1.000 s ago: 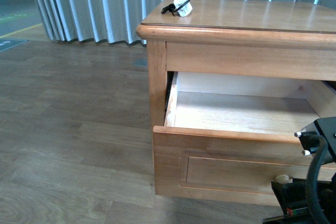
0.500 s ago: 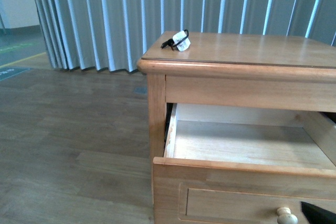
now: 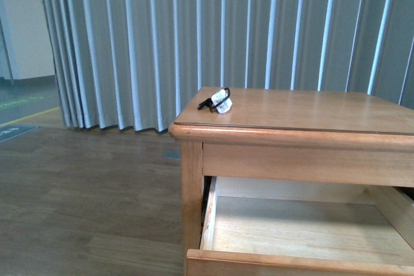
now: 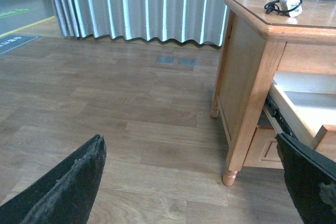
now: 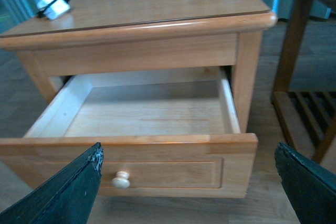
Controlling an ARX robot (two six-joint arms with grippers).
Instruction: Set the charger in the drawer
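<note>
Front view: you see the table point(image 3: 310, 111), a honey-brown wooden cabinet, standing on a wood-plank floor point(image 3: 84, 205) before a pleated grey curtain point(image 3: 162, 43). The charger point(image 3: 220, 101), a small white block with black cable wound on it, lies on the table top near the rear corner that faces the curtain, close to the table's edge. Directly beneath the table top the drawer point(image 3: 297, 227) is pulled out, showing its pale wooden inside; the charger is outside it, above and behind the opening. Left wrist view: the left claw point(image 4: 188, 139) is spread wide, its two dark fingers point(image 4: 68, 182) standing far apart, held above the floor beside the table and well apart from it. From here you see the table's side panel and a turned foot point(image 4: 229, 174). The charger sits on the table top near the corner, and the drawer projects from the table's front. Right wrist view: the right claw point(image 5: 188, 148) is likewise spread wide. It faces the table's front, just before the open drawer. The drawer's recessed front panel carries one round knob point(image 5: 121, 180), which appears pale here. The charger rests at a far corner of the table top, well apart from the claw. A darker wooden piece with slats point(image 5: 307, 93) stands beside the table, on the side away from the charger.
</note>
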